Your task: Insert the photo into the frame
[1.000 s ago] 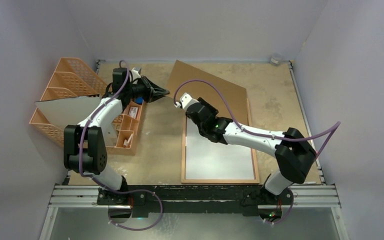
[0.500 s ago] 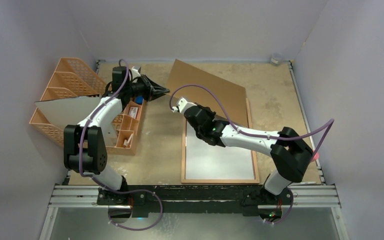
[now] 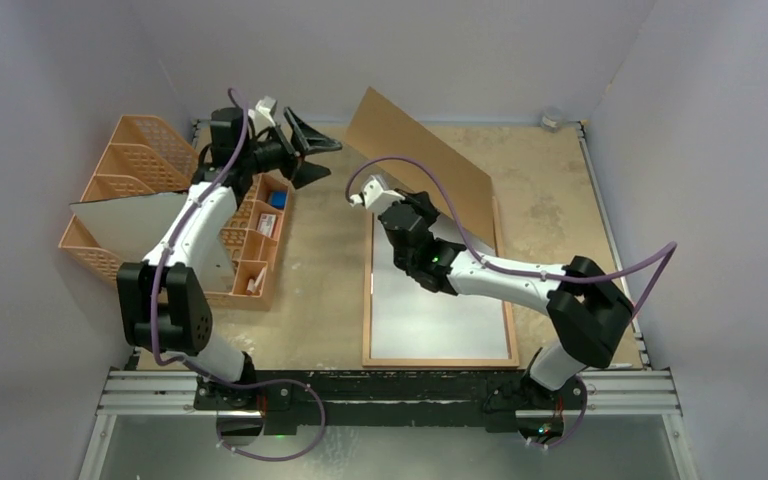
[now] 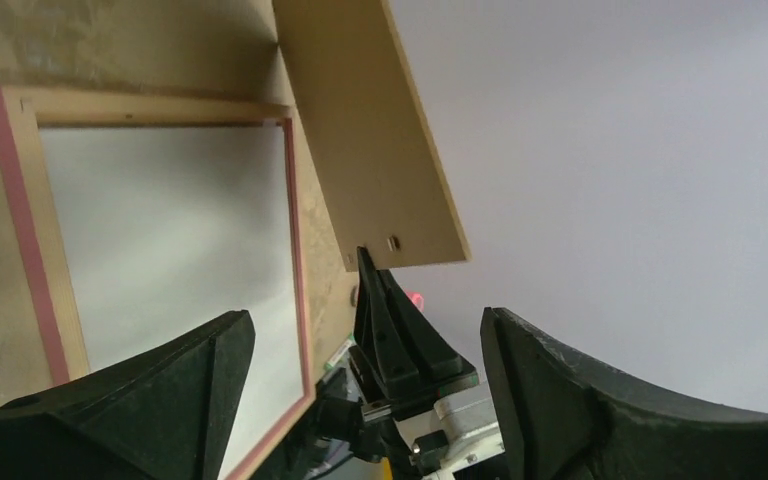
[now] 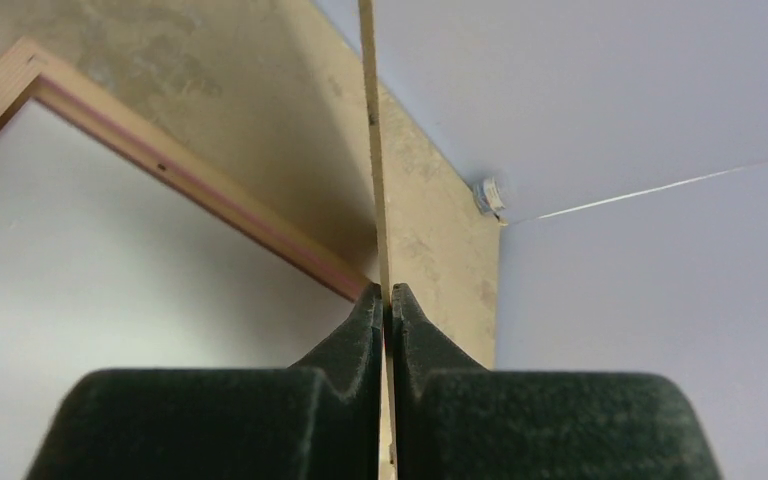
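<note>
Right pincer point(image 5: 387, 297) pinches backing board point(image 3: 420, 140); left pincer point(image 3: 310, 155) gapes; photo point(image 3: 430, 325) seemingly face-down.

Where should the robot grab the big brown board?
Grab the brown board by its thin raised edge near the corner, pinching across its thickness, coming in edge-on. It is a thin sheet tilted up over the frame, so that edge hangs free; the right gripper pinches it there.

Tilted brown backing board point(image 3: 410, 140), orange file organiser point(image 3: 140, 150) at left with a greyish-white sheet point(image 3: 130, 225), tan tabletop point(image 3: 320, 290)
</note>
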### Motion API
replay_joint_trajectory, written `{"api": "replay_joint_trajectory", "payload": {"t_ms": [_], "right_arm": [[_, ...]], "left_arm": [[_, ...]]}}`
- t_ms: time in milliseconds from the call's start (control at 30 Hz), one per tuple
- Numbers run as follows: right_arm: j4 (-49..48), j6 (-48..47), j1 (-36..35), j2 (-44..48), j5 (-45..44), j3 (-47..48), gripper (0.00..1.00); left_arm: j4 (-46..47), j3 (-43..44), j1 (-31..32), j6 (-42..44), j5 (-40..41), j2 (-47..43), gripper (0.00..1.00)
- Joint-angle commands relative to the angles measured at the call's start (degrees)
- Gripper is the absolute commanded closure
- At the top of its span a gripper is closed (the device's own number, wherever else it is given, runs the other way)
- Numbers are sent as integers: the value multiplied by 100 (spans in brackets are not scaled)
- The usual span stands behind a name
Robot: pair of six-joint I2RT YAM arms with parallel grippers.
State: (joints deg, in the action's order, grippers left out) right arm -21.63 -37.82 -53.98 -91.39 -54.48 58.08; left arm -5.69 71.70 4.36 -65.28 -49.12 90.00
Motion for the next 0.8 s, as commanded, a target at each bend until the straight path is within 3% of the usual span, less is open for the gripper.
{"api": "replay_joint_trajectory", "payload": {"t_ms": [0, 433, 567, 767], "right_arm": [[-1146, -113, 141, 200, -395, 308, 100], [-862, 876, 1103, 176, -313, 1797, 100], [-76, 1803, 1346, 253, 153, 2328, 100], [1303, 3802, 1905, 420, 1709, 3080, 100]], "left_arm": [[-460, 840, -45, 1003, 138, -468, 12], [-780, 1137, -11, 1775, 210, -737, 8], [-967, 934, 169, 2083, 553, -716, 8], [-1388, 447, 564, 2677, 1350, -414, 8]]}}
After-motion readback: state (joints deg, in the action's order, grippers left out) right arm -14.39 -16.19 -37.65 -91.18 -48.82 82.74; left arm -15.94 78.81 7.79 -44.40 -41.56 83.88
